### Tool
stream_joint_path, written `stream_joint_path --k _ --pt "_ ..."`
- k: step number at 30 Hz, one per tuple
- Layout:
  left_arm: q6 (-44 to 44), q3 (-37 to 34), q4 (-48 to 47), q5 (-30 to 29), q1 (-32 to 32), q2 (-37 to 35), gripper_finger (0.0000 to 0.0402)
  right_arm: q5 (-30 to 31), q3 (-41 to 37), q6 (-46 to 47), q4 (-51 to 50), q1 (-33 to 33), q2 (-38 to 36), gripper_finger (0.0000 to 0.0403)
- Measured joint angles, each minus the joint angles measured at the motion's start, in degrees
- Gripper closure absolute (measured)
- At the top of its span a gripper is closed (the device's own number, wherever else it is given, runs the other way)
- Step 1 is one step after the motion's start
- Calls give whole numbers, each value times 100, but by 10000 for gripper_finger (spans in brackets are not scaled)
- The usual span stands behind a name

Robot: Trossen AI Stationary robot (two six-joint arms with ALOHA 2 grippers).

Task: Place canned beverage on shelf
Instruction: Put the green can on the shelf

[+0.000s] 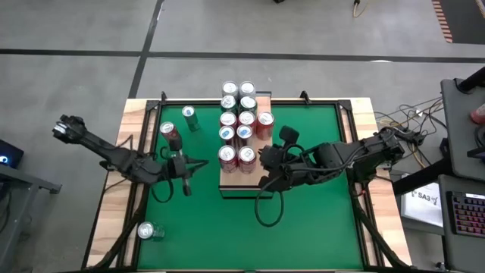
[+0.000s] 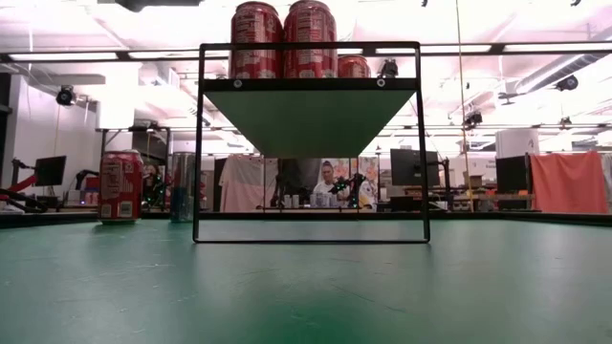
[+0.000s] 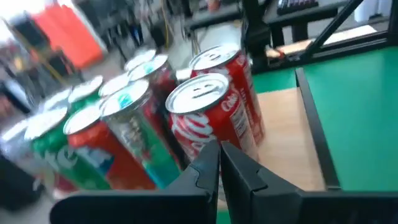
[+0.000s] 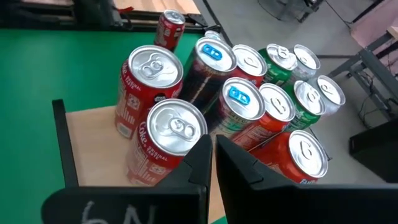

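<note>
Both grippers, left (image 1: 186,180) and right (image 1: 267,168), are closed and empty beside the shelf (image 1: 244,180).
Upright cans (image 1: 241,125) crowd its board; three more stand on the green table (image 1: 311,220).

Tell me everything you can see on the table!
shelf: one, pale wood on a dark frame, middle of the table
cans on shelf: eleven, mostly red, some green, packed together upright
red can: one, red, standing on the green left of the shelf
green can: one, green, standing just behind the red can
silver can: one, silvery, standing upright at the near left corner
table: one, green top with a pale wooden rim
left gripper: one, dark, shut, empty, left of the shelf
right gripper: one, dark, shut, empty, at the shelf's right side
</note>
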Motion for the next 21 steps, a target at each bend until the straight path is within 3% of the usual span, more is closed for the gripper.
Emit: stream_joint_path --k 6,9,11,17,21 --pt "-2846 1839 -4194 21 -10 298 401 -11 -3 -130 10 -13 -2 390" --pt "-4148 2597 -5777 587 -10 521 401 -45 -15 -191 8 -13 0 390" --pt "-4703 2959 -6181 1281 -31 668 401 -128 -17 -240 8 -13 -2 390" --pt "-5414 3609 -6200 3394 -325 1215 401 -357 -91 -322 9 -13 0 390" --pt "-5798 3747 -6478 4210 -734 1588 401 -360 -221 -290 31 -13 -1 390"
